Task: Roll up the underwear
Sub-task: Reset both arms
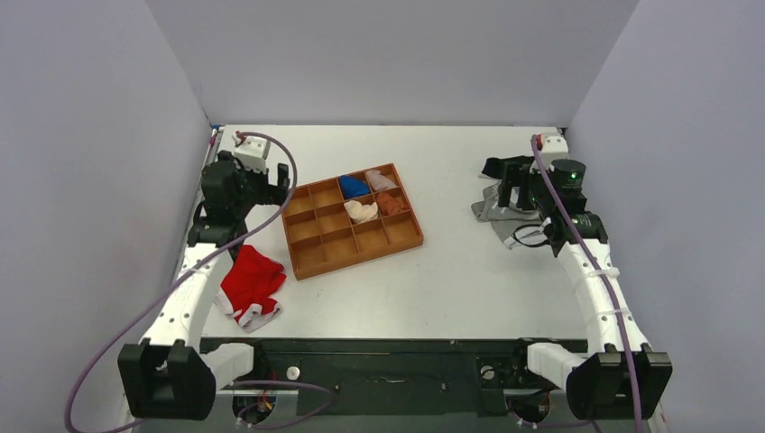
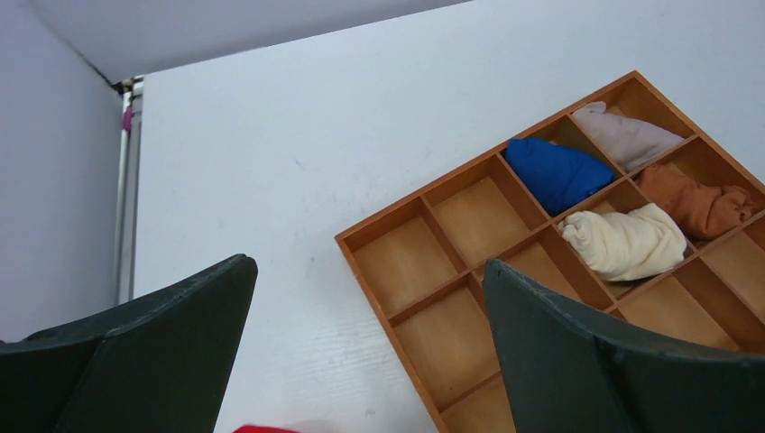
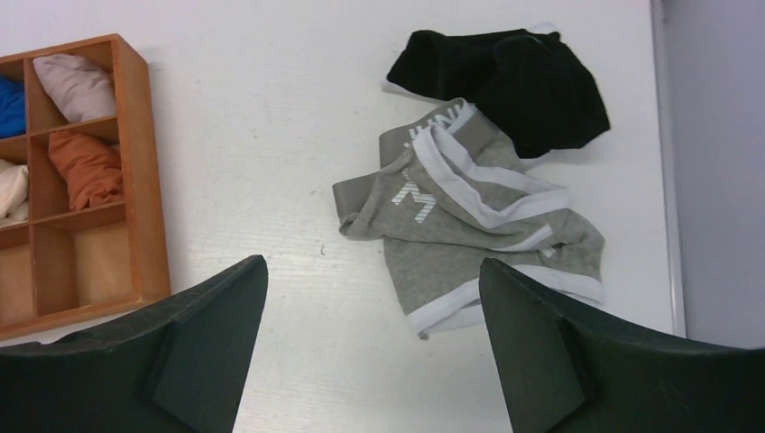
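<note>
Dark left gripper (image 2: 367, 264) and right gripper (image 3: 372, 263) gape empty; soft cream underwear (image 2: 624, 242) roll fills 1 wooden tray (image 2: 401, 262) cell.

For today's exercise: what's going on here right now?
Underwear is being rolled into a tray. The cream roll sits in it with three others. Both robot hands are open and empty: the left hand beside the tray, the right hand over the grey garment. A red garment and a black garment lie unrolled.

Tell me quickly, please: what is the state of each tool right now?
Left tool: open, holding nothing.
Right tool: open, holding nothing.
</note>
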{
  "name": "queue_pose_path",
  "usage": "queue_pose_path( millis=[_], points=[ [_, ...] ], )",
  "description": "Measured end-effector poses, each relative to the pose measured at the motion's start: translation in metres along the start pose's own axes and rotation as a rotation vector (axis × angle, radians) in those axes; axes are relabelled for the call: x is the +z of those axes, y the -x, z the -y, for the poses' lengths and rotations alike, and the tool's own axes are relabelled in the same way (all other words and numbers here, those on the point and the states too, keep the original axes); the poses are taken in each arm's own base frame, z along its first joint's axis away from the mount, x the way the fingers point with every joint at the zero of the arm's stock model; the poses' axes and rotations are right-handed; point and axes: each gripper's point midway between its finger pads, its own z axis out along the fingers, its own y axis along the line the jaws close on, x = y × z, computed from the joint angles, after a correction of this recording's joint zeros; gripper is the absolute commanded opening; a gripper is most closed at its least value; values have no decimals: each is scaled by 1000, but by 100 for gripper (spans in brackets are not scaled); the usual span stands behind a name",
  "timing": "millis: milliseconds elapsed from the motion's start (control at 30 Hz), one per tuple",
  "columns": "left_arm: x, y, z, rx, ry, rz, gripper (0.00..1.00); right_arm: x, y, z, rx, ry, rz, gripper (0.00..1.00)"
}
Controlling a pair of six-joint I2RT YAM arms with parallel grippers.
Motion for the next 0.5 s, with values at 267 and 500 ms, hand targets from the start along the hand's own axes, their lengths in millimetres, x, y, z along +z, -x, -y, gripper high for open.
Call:
queue_pose_path(
  millis=[267,500],
  points=[
    [-48,-4,-19,-60,171,86,97,-37,-2,25,20,-122,82,83],
    [-75,-8,-16,-66,191,120,97,-61,-25,27,-17,-151,111,83]
  ],
)
